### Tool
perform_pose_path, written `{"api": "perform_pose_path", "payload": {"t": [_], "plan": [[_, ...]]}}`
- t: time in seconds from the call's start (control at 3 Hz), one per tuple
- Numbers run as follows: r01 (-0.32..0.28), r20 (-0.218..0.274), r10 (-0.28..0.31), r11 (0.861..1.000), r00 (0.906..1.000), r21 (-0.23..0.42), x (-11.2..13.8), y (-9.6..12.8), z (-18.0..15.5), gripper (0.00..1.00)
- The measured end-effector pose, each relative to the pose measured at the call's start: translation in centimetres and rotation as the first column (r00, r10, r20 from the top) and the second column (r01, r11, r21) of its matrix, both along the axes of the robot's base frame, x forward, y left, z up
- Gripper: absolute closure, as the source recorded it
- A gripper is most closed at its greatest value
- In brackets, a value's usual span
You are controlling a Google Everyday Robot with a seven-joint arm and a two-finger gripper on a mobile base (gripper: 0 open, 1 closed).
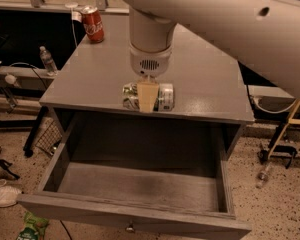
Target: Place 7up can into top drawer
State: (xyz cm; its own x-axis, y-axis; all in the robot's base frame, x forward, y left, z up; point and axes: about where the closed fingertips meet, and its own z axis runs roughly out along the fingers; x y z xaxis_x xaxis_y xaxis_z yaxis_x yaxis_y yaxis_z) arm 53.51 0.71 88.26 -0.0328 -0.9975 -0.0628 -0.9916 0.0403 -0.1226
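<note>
Standing open at 6 o'clock, the top drawer (140,186) waits; just beyond, the gripper (147,100) is clamped on the 7up can (165,97), sideways at the front edge of the cabinet top (210,84). Carrying seems the step in hand: next, bring it toward 6 o'clock and lower before release.

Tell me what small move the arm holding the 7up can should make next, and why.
Probably ease it forward, out past the front edge of the cabinet top. The claw grips the 7up can sideways right at that edge, and the top drawer stands open and empty below, so lowering now might catch the top.
</note>
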Motion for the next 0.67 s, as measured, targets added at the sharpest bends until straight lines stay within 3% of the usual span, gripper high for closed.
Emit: {"api": "perform_pose_path", "payload": {"t": [0.33, 0.67], "plan": [[0.117, -0.089, -0.115, 0.993, 0.9894, 0.016, -6.2, -1.3, -1.9, 1.0], [0.167, -0.127, -0.162, 0.985, 0.9787, 0.036, -9.2, -1.9, -4.6, 1.0]]}}
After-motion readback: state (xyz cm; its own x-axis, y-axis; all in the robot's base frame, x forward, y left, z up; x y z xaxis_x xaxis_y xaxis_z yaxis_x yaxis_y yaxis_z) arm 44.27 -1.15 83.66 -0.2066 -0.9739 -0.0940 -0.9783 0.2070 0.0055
